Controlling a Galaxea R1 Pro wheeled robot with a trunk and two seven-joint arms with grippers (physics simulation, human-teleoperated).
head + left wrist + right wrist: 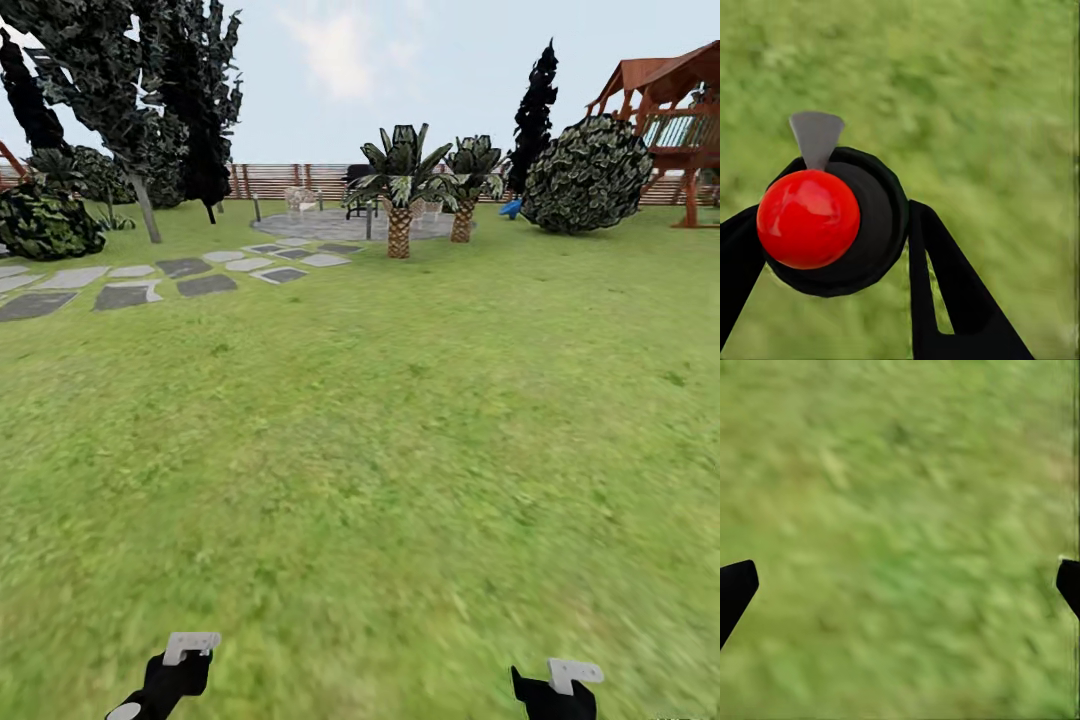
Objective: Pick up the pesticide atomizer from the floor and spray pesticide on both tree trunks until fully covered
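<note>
Our left gripper [832, 247] clasps the small black atomizer with its red round cap [808, 218]; our right gripper [900, 585] is spread wide. Over green lawn [400, 420], a grey-beige trunk visible; palms [399, 190] at upper centre.

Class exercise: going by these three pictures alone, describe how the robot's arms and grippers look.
Both arms are black. In the head view the left gripper and right gripper each carry a pale grey angular piece. The wrist views show smooth, black, tapering fingers.
</note>
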